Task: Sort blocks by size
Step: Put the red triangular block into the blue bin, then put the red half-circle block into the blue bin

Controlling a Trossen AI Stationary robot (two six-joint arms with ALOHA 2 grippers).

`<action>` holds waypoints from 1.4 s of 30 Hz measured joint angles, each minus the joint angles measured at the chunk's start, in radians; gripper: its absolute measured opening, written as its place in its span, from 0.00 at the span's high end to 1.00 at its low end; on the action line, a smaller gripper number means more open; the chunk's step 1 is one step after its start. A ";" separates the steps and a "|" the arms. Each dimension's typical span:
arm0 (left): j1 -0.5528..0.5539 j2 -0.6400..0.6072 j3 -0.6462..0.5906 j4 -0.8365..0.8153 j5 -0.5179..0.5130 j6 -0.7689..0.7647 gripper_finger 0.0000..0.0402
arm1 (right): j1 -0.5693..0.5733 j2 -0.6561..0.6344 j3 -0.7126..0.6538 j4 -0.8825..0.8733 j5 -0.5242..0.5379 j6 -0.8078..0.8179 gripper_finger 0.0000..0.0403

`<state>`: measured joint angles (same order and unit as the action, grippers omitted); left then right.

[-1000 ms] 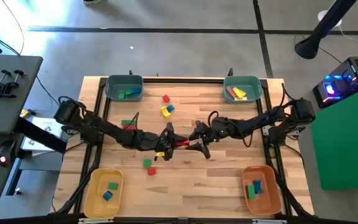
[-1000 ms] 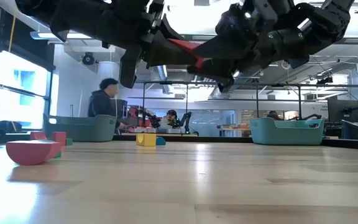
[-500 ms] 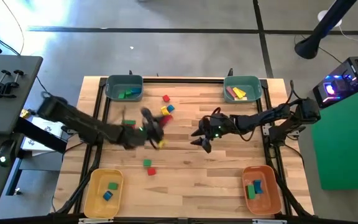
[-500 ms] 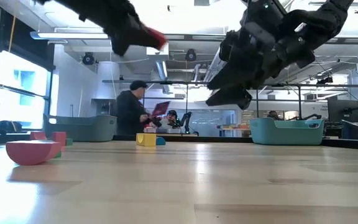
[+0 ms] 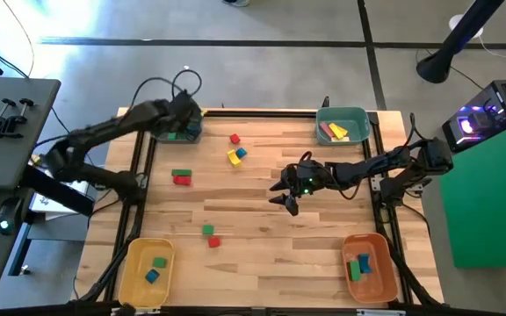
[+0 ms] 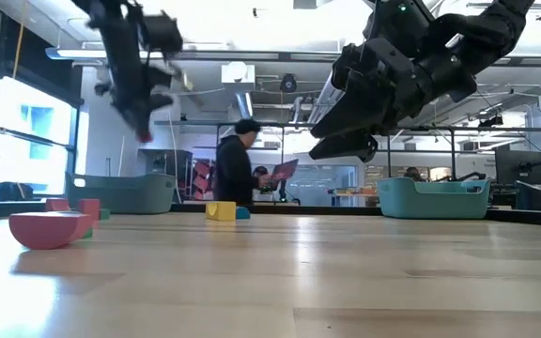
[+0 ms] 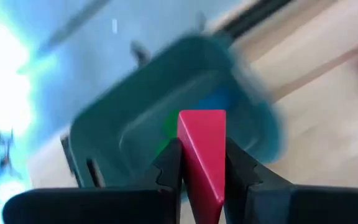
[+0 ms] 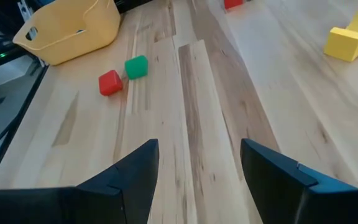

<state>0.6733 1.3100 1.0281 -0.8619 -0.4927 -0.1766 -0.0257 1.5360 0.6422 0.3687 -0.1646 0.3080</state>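
My left gripper (image 5: 185, 118) hangs over the teal bin (image 5: 172, 132) at the table's far left, shut on a long red block (image 7: 202, 134). Green and blue blocks lie in that bin. My right gripper (image 5: 286, 198) hovers open over the table's middle right, with nothing between its fingers (image 8: 129, 171). Loose blocks rest flat on the wood: a red one (image 5: 234, 139), a yellow (image 5: 233, 157) and a blue (image 5: 242, 152), a green bar (image 5: 181, 173) beside a red piece (image 5: 182, 181), and a green cube (image 8: 136, 66) next to a red cube (image 8: 110, 82). My left gripper pinches the red block's two long sides (image 7: 192, 167) between its two fingers, which lie along it. The block's free end sticks out past the fingertips. It comes slanting down from above. The block is lifted clear, over the teal bin.
A second teal bin (image 5: 341, 125) at the far right holds pink and yellow blocks. A yellow bin (image 5: 146, 270) stands near left and an orange bin (image 5: 369, 266) near right, each with blocks inside. A person stands in the room beyond the table (image 6: 238, 164).
My left gripper has carried the red block from the table's middle up and toward the far left, over the teal bin, rolling its wrist on the way. My right gripper, which stood at the block's other end, has sunk a little, almost in place.
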 joint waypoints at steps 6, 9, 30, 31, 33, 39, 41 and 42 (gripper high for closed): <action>0.168 0.180 0.003 -0.008 0.081 0.093 0.88 | 0.000 0.000 0.000 -0.002 0.000 -0.023 0.45; 0.206 0.246 0.003 -0.009 0.114 0.102 0.88 | 0.000 0.000 0.000 -0.002 0.000 -0.044 0.45; 0.244 0.298 0.004 -0.026 0.159 0.133 0.53 | 0.000 0.000 0.000 -0.010 -0.001 -0.043 0.45; 0.245 0.292 0.008 -0.046 0.158 0.137 0.52 | 0.000 0.000 0.000 -0.013 -0.001 -0.035 0.45; 0.244 0.276 0.036 -0.124 0.147 0.131 0.51 | 0.004 0.000 0.000 -0.020 -0.001 -0.015 0.45; 0.186 0.167 0.129 -0.237 0.138 0.049 0.51 | 0.051 0.000 0.000 -0.010 0.092 -0.031 0.45; 0.136 0.112 0.136 -0.231 0.140 0.037 0.51 | 0.064 0.000 0.000 0.003 0.130 -0.045 0.45; 0.106 0.085 0.135 -0.222 0.141 0.031 0.51 | 0.069 0.000 0.000 0.008 0.141 -0.046 0.45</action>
<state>0.7795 1.3945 1.1626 -1.0840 -0.3520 -0.1456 0.0432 1.5360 0.6422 0.3764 -0.0239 0.2615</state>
